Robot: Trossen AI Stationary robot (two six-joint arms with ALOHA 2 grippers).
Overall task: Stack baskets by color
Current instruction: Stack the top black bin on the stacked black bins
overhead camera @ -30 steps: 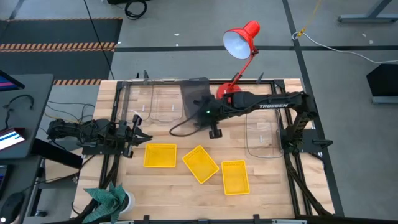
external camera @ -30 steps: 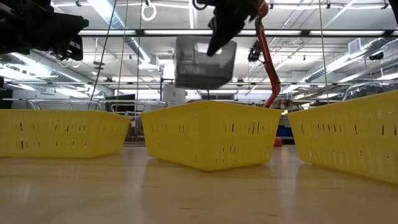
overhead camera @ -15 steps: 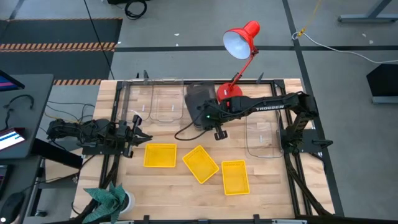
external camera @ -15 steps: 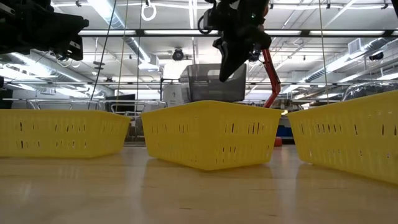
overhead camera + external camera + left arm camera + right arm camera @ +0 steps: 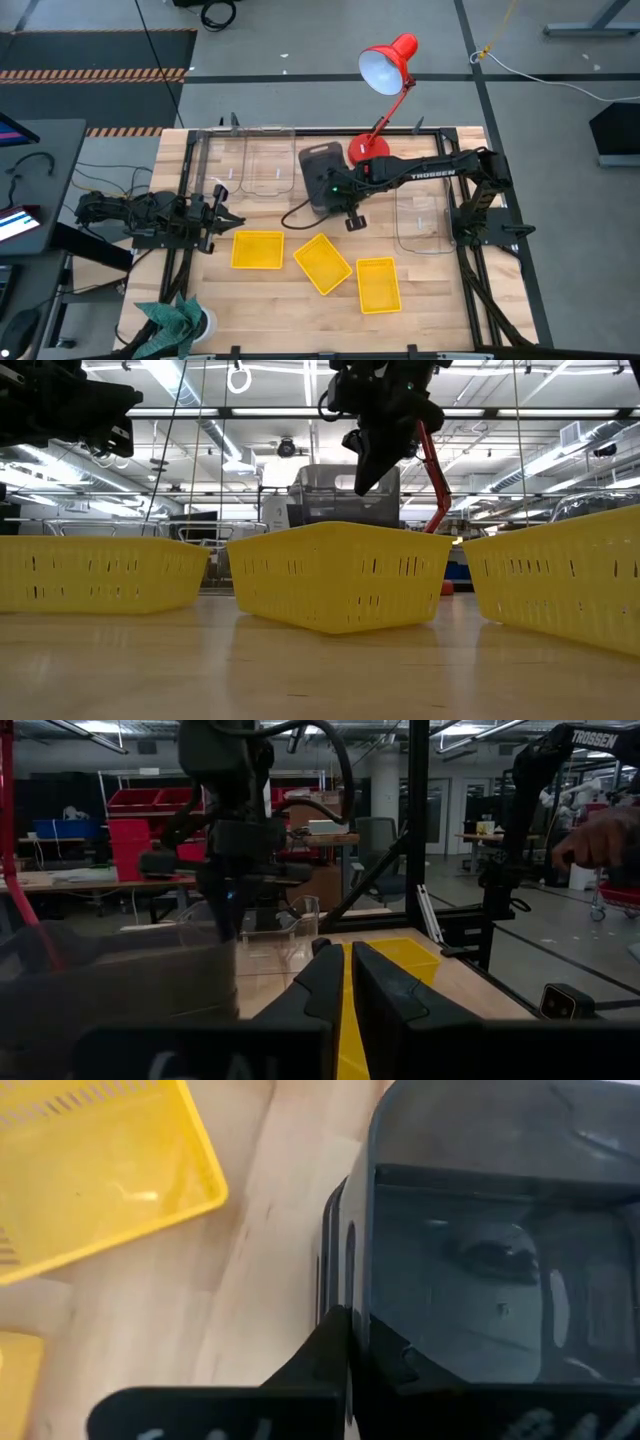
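Right gripper (image 5: 351, 222), fingers pinched on the rim of a grey basket (image 5: 320, 172) at mid-table beside clear baskets (image 5: 262, 165), could drag or tip it if it lifts away before letting go; left gripper (image 5: 226, 219) waits closed near yellow baskets (image 5: 258, 250).

grey basket (image 5: 345, 495): lower half hidden behind middle yellow basket (image 5: 340, 575)
right yellow basket (image 5: 565, 585): cut by frame edge
my left tool (image 5: 60, 405): rear cropped
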